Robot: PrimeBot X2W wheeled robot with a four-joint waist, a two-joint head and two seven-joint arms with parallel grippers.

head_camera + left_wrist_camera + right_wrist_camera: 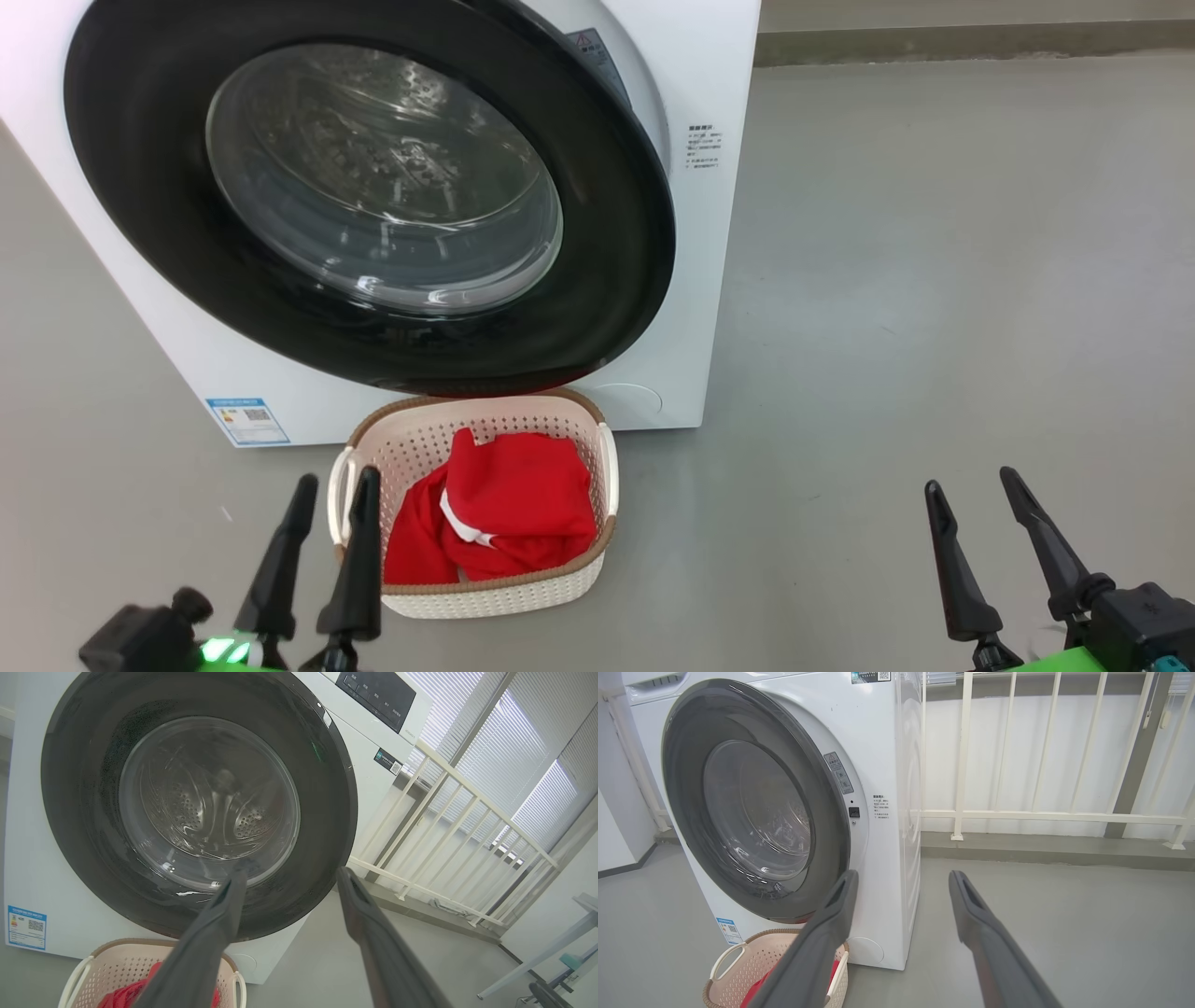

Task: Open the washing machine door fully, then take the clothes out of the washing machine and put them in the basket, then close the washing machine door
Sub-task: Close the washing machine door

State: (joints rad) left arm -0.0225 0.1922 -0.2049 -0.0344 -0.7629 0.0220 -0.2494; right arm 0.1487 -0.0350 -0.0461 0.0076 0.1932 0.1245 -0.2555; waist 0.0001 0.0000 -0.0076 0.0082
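The washing machine [714, 280] stands white and boxy at the upper left. Its door [140, 187], with a glossy black rim and a glass bowl, sits almost against the front. In the right wrist view the door [686, 765] stands slightly ajar at its right edge. The cream basket [485, 590] sits on the floor just below the door, holding red clothes [513, 504] with white trim. My left gripper [338, 478] is open beside the basket's left handle, holding nothing. My right gripper [971, 482] is open over bare floor at the lower right.
Grey floor [934, 280] spreads to the right of the machine. A cream railing [962, 765] runs behind and beside it. A blue label [247, 420] marks the machine's lower front. Part of a table frame [537, 966] shows at the far right.
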